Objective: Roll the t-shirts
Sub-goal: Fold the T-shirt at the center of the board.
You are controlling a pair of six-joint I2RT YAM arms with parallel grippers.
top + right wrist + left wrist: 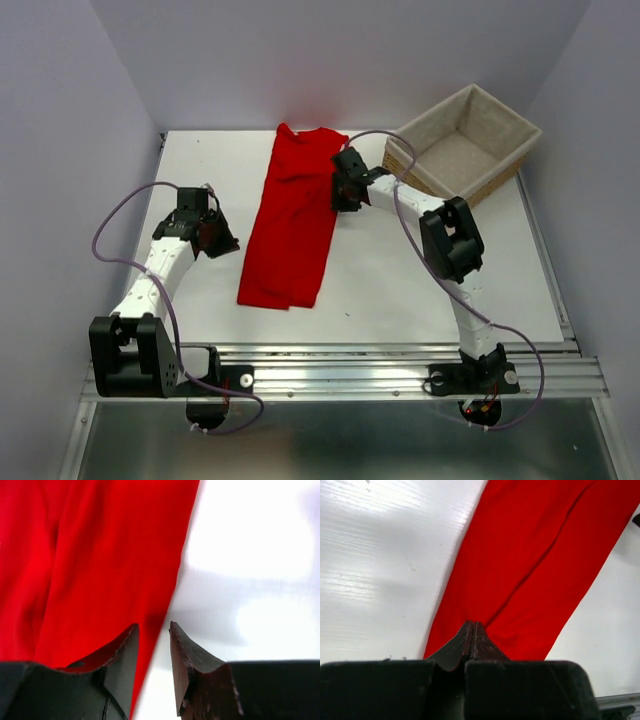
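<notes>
I find the plain bright red short-sleeved t-shirt [292, 225] folded into a long strip on the white table [420, 280], long axis running away from the bases, with my right gripper [152, 626] nearer, jaws slightly parted over its far right edge, and my left gripper [472, 625] closed and empty, off its left side.

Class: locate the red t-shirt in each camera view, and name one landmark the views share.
Top external: red t-shirt, a long folded strip at the picture's centre.
Left wrist: the t-shirt fills the centre and upper right, above the shut left pincer.
Right wrist: the t-shirt fills the left half, its edge running down to the open right pincer.
Shared landmark: the white table beside the strip's long edge.
</notes>
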